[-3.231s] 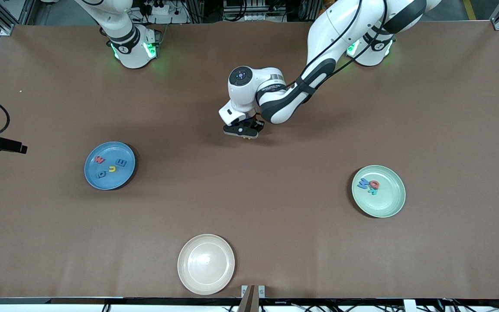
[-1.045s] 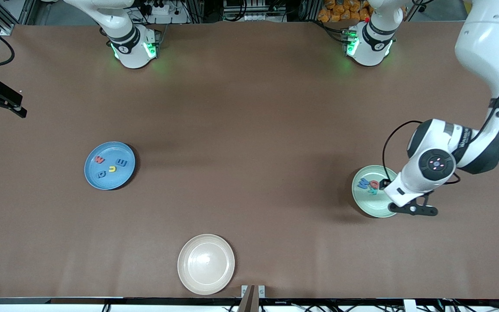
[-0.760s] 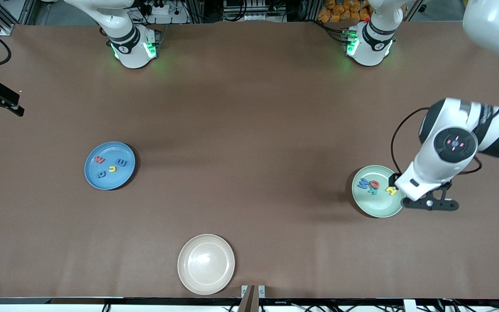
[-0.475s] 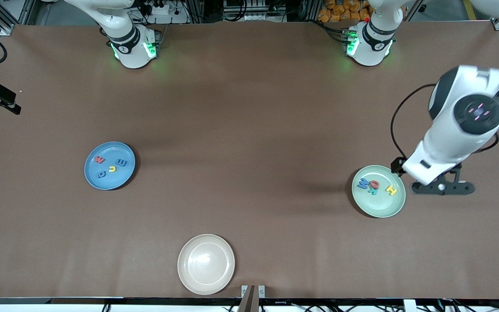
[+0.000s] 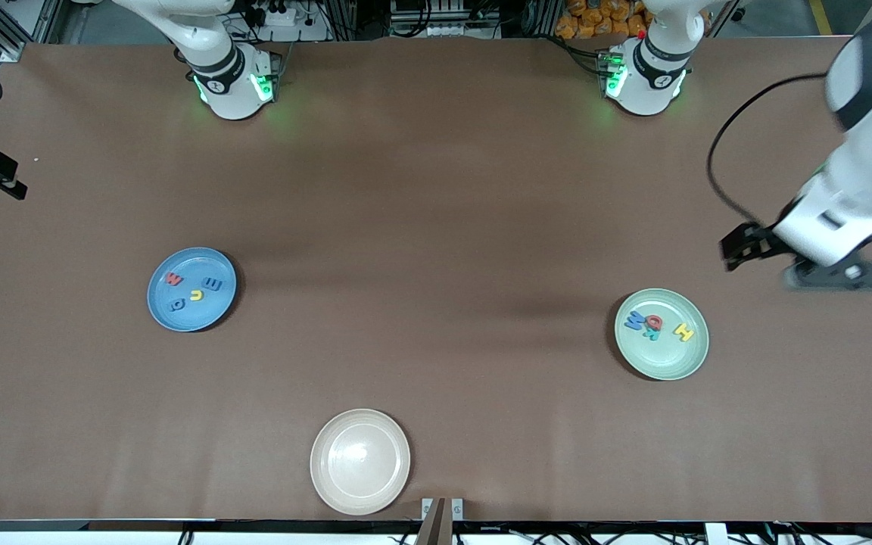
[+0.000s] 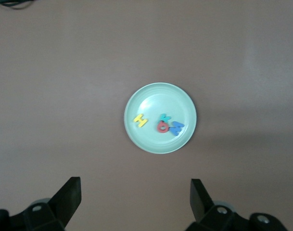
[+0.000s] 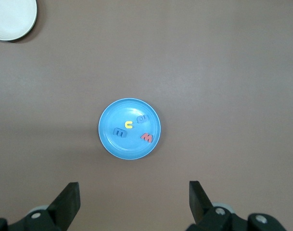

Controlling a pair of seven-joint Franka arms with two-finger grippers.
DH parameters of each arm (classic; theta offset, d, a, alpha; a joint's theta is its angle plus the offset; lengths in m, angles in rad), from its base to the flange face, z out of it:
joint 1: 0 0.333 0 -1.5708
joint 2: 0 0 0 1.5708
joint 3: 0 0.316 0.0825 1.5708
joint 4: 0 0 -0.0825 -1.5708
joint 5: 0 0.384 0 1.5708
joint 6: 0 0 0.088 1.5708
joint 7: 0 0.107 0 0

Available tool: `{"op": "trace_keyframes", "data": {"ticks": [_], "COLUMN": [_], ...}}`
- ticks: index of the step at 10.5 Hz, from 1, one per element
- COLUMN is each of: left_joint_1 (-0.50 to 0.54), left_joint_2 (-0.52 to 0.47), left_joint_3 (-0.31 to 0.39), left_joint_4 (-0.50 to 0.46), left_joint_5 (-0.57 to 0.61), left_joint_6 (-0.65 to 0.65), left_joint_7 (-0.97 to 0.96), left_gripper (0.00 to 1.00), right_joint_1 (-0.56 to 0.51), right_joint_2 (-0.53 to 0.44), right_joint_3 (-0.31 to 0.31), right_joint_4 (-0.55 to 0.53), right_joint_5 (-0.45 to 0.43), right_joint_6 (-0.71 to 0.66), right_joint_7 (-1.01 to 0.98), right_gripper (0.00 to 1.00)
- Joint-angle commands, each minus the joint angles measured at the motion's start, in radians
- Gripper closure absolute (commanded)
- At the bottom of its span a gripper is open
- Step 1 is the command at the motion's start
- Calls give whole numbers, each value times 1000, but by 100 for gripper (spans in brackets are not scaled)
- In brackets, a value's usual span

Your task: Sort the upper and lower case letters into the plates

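Brown matting covers my whole table [image 5: 436, 189]; on it, the pale green plate [image 5: 661, 362] sits below my left gripper [image 6: 135, 202], just off from under it toward the table's middle, and holds four letters: a yellow H [image 5: 683, 331], a teal one [image 6: 164, 118], a red one [image 6: 162, 127] and a blue one [image 6: 176, 128], the last three bunched and touching; the blue plate [image 5: 192, 314] lies under my right gripper [image 7: 134, 202] and carries four more: a red letter [image 5: 173, 278], a yellow one [image 5: 196, 294] and two blue ones [image 5: 212, 284]; I judge the sorting done, since no letter lies loose on the matting; both grippers hang with fingers spread and empty, the right one barely in the front view; a cream-white plate [image 5: 360, 462] sits bare, near the camera's edge.
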State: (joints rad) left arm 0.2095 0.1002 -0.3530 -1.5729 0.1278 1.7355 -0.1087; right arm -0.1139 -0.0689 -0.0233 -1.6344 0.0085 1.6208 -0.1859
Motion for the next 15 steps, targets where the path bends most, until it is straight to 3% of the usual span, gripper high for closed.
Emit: {"op": "trace_keyframes", "data": {"ticks": [1,3,8,15], "left_joint_1": [-134,-147,-147,-142], "left_joint_2": [-94,-111,-123,-149], "left_joint_3": [214,259,237,119], "left_joint_4": [-25,-22,-19,-39], "left_joint_5": [-104,-131,-129,-116], "left_joint_6": [-65,-116,-136,-148], "left_joint_7": [88,126,116,89], "left_gripper": [0,0,0,0], "right_joint_1": [-1,-1,19,57], "right_joint_2": [18,18,20,20], "right_joint_3": [11,11,13,13], "right_joint_4": [30,31,31,21], "right_joint_5": [-12,-12,-19,-22], "right_joint_6": [-7,-7,7,5], "right_joint_7": [-6,-7,-6,-4], "right_gripper": [0,0,0,0]}}
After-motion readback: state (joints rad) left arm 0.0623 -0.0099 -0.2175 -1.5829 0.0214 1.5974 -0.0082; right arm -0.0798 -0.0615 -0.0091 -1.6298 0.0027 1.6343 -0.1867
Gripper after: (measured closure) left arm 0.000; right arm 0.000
